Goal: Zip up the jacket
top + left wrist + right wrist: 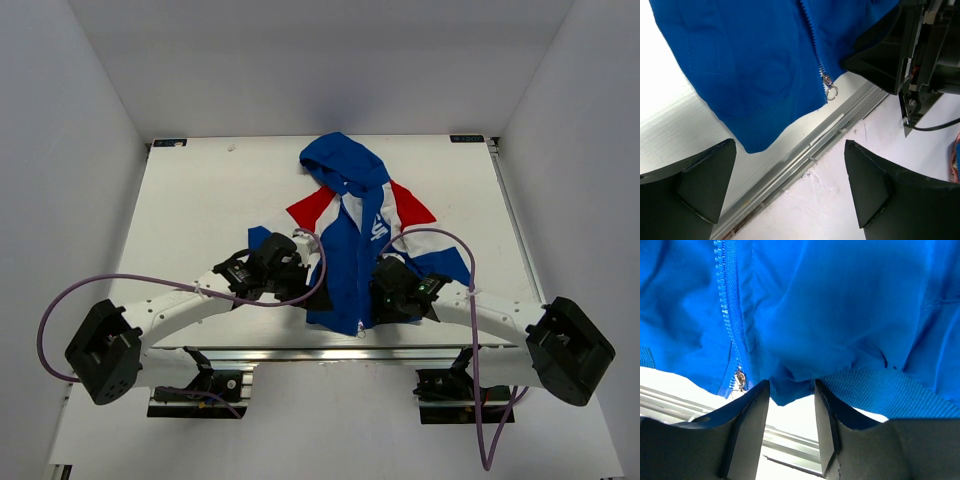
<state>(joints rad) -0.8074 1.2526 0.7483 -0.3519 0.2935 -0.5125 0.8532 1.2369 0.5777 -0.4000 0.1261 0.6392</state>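
The jacket point(350, 240) lies flat in the middle of the table, blue hood at the far end, hem toward me. Its zipper slider point(358, 326) sits at the bottom hem. In the left wrist view the slider point(826, 81) with its ring pull hangs at the hem edge. My left gripper point(790, 146) is wide open and empty over the table's front edge, left of the hem point(300, 285). My right gripper point(790, 386) is open, with a fold of the blue hem point(790, 390) at its fingertips; the slider point(740, 379) is just left of its left finger.
The table's metal front rail point(805, 150) runs just below the hem. My right gripper's black body point(890, 55) shows in the left wrist view, close to the slider. Purple cables point(440, 240) loop over the jacket's sleeve and beside the left arm.
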